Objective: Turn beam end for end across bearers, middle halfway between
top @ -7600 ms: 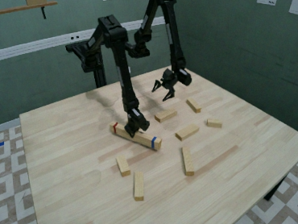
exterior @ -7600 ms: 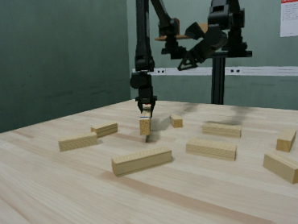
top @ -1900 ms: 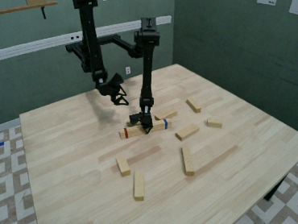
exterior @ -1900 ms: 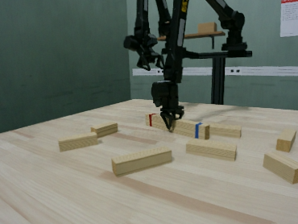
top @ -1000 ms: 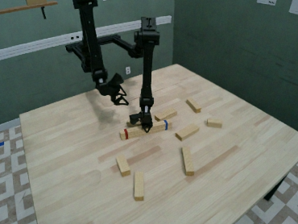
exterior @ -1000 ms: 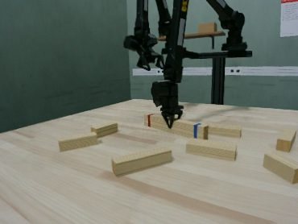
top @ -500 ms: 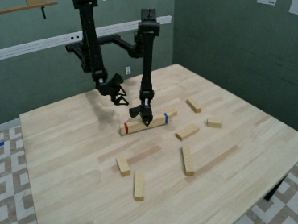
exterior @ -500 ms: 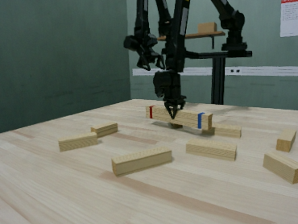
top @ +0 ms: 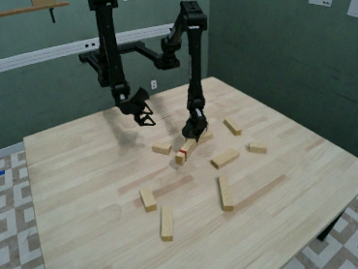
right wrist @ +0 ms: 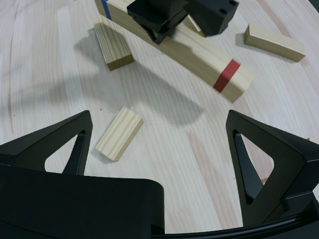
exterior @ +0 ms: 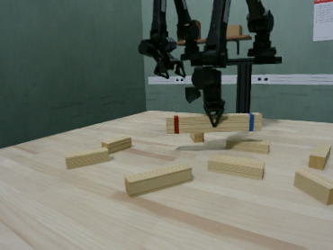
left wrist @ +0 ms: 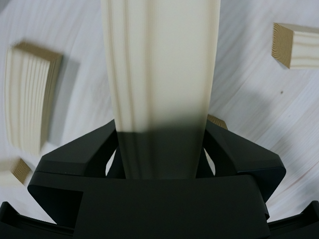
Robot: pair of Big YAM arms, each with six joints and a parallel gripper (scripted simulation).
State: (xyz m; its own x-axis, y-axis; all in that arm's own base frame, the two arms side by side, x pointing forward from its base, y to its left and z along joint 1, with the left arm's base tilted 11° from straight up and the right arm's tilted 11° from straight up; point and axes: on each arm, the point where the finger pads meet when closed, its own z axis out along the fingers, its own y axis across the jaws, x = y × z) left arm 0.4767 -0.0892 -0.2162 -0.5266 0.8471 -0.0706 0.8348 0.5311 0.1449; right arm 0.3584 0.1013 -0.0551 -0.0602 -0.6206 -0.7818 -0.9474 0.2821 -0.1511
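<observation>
Holding the long pale wood beam point(top: 188, 146) point(exterior: 236, 123) point(left wrist: 162, 77) point(right wrist: 195, 49) above the light wood-plank tabletop point(top: 97, 194) point(exterior: 90, 202) point(left wrist: 87, 64) point(right wrist: 167, 154): left gripper point(top: 194, 139) point(exterior: 215, 122) point(left wrist: 161, 125) point(right wrist: 159, 41), fingers partly open, clamped on the beam's sides between its red painted band point(top: 183, 152) point(exterior: 176, 124) point(right wrist: 226, 76) and blue painted band point(exterior: 252, 122) point(right wrist: 107, 8). Right gripper point(top: 154, 117) point(exterior: 176, 76) point(right wrist: 159, 111) apart from the beam, fingers wide open, nothing between them.

Surface: beam's shadow falls on the planks below it. Eight short plain wood blocks point(top: 225, 194) point(exterior: 158, 180) point(left wrist: 25, 97) point(right wrist: 119, 133) lie around and below the beam. Which two are the bearers: cannot tell. Darker brown streaks run through the planks.

Room: dull green walls point(top: 271, 44) point(exterior: 67, 54) beyond the beam; on them, higher than the beam, a long white socket strip point(top: 73, 48) point(exterior: 306, 80) and a brown wooden shelf point(top: 29, 10) point(exterior: 245, 38). Grey-and-white patterned floor point(top: 14, 208), lower than the beam, shows past the table edge.
</observation>
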